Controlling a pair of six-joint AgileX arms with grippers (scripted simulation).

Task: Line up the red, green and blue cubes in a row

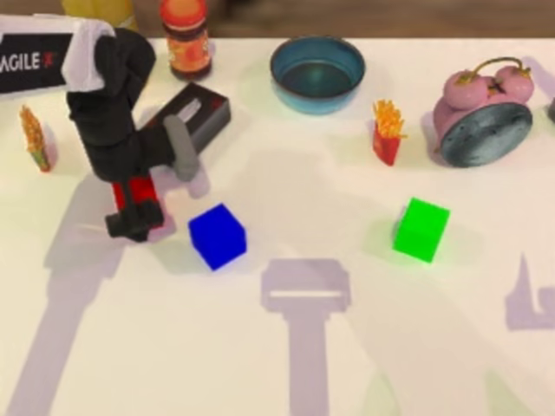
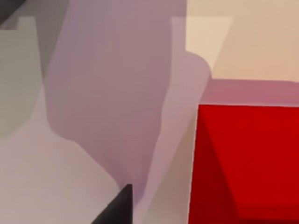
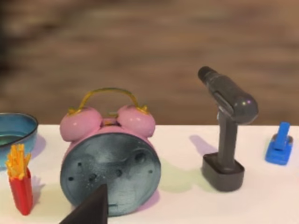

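Red cube [image 2: 247,163], blue cube [image 1: 218,236] and green cube [image 1: 421,229]: plain matt faces, smooth, no sheen. Counter [image 1: 286,364]: smooth, pale, matt surface. Bowl [image 1: 317,73]: glossy blue, glazed look, possibly ceramic. Alarm clock [image 3: 110,163]: pink bells glossy; the dial face dull, mottled grey, worn-looking. Drill [image 3: 226,126]: dark grey, smooth, satin sheen like plastic. Left gripper [image 1: 134,221]: matt black finish.

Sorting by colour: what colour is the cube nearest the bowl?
Bright green cube; the top view shows it best, right of the blue cube.
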